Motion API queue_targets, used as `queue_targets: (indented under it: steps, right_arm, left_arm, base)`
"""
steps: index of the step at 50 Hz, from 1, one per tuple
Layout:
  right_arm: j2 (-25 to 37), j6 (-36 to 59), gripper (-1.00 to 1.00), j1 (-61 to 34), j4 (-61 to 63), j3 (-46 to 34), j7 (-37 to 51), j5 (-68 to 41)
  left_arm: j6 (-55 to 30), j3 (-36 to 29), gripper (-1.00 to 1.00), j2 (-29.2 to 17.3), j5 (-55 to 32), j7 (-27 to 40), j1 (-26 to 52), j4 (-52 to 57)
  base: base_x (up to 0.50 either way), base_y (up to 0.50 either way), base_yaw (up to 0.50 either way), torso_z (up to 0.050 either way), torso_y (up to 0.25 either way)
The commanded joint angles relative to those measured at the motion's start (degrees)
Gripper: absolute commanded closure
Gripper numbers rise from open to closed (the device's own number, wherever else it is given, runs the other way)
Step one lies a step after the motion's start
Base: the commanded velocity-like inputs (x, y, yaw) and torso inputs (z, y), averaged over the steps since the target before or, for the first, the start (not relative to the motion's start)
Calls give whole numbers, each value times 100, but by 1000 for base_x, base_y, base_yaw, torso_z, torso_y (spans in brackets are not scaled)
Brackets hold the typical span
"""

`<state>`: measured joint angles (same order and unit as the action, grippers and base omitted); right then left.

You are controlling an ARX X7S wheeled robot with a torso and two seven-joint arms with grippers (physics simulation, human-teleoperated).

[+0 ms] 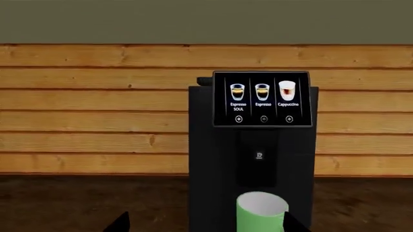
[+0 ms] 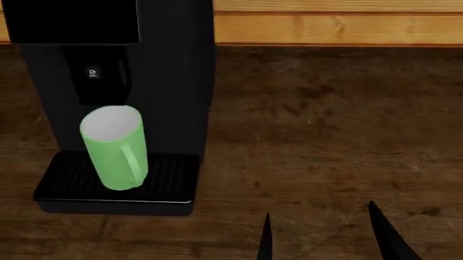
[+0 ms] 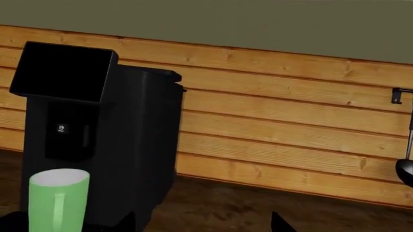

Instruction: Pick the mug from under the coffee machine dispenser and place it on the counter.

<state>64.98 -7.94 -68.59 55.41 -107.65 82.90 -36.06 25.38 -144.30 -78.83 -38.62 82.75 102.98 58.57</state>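
Note:
The light-green mug stands upright on the ribbed drip tray under the black dispenser, its handle facing the front. My right gripper is open and empty, low over the dark wood counter, to the right of the machine. In the right wrist view the gripper points past the mug. My left gripper is open; in its view the mug sits ahead, near one fingertip, below the dispenser. The left gripper does not show in the head view.
The tall black coffee machine stands against an orange-tan plank wall. Its touch screen shows three drinks. A dark hook and ladle hang on the wall far to the right of the machine.

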Motion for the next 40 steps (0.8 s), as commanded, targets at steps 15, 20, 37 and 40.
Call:
queue_targets:
  steps: [15,20,37,40]
  right_arm:
    - [-119,-714,-100,157,-585,46,-770,-545]
    - [-226,-918,-100,61,-883,80,-1239,-1036]
    - [-1211,-319,-100,-692,-1776,173,-2543,-2781]
    - [-1407,-228,-100,-737,-1911,176,-2634,-2885]
  left_arm:
    - [-21,-2,-100,-39,-29,7,24,-27]
    - [-10,17,-100,0,-76,10,14,-58]
    - [44,10,-100,120,95,133,-229,-68]
    - [102,17,-100,67,47,73,-221,-87]
  base:
    - [152,143,0,0,1]
    - [0,0,0,0,0]
    - [0,0,0,0,0]
    - [0,0,0,0,0]
